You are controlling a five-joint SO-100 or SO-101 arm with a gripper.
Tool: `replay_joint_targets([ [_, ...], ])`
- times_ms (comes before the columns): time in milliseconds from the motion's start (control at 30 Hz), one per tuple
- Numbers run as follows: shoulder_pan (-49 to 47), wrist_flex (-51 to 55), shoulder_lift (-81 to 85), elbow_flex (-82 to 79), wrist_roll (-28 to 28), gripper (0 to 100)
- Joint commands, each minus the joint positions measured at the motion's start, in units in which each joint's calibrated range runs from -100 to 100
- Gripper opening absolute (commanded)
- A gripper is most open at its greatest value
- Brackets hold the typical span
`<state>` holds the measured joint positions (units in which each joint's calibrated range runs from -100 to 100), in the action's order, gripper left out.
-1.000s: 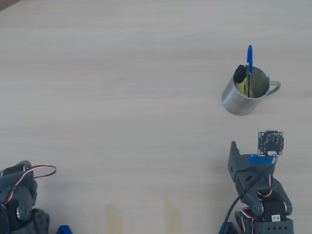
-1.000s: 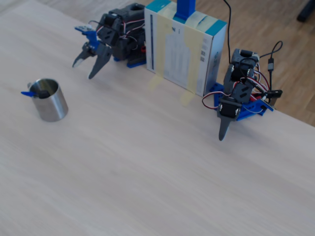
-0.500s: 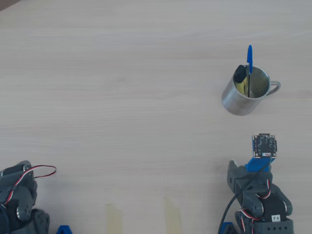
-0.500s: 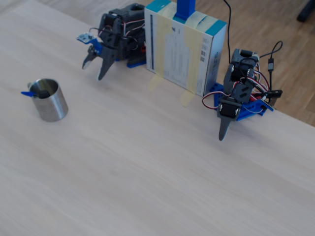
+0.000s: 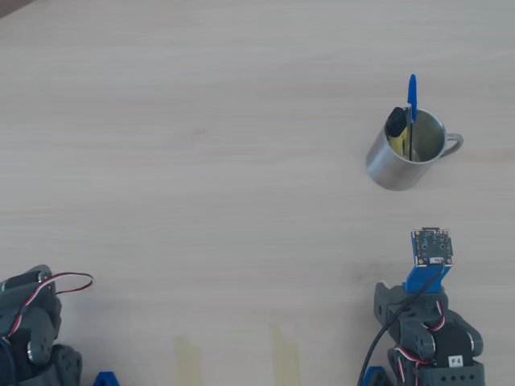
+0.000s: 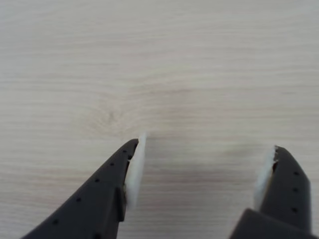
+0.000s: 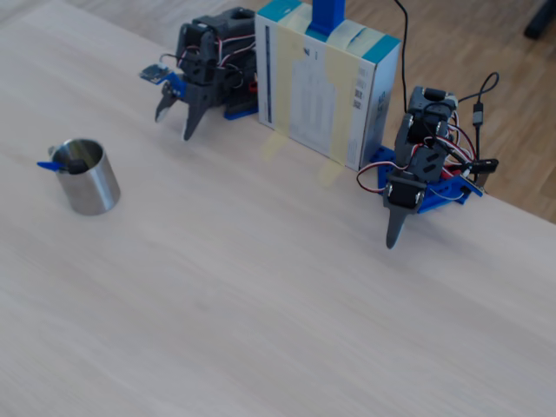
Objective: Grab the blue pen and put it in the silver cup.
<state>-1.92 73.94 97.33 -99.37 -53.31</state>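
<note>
On the pale wooden table (image 5: pixel 201 161), toward the upper right of the overhead view, stands the silver cup (image 5: pixel 392 167), upright, with its loop handle sticking out to the right. The blue pen (image 5: pixel 412 103) stands inside it, leaning against the far rim, its blue cap poking out above the top. Beside the pen in the same cup sits a yellow marker (image 5: pixel 395 129) with a black cap. In the fixed view the cup (image 7: pixel 91 184) is at the left of the table, and only the pen's blue cap (image 7: pixel 49 164) shows over its rim.

The gripper (image 6: pixel 202 167) is well apart from the cup, drawn back near the arm's base at the lower right of the overhead view, where a small circuit board (image 5: pixel 432 245) on a blue mount rides above it. In the wrist view its two dark fingers (image 6: pixel 107 186) with pale pads are spread wide, with only bare wood between them; nothing is held. In the fixed view the gripper (image 7: pixel 178 113) points down toward the table, just beside a white and teal box (image 7: pixel 321 87) taped to the tabletop. A second arm (image 7: pixel 421 174) sits to the right of that box, its closed fingers aimed down at the table.
</note>
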Motion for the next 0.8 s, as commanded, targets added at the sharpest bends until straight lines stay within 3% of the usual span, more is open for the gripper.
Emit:
replay_joint_targets([
  [0, 0.00, 1.44, -0.41, -0.36, -0.22, 35],
  [300, 0.00, 1.44, -0.41, -0.36, -0.22, 34],
  [567, 0.44, 1.44, -0.41, -0.36, -0.22, 2],
  [767, 0.44, 1.44, -0.41, -0.36, -0.22, 4],
])
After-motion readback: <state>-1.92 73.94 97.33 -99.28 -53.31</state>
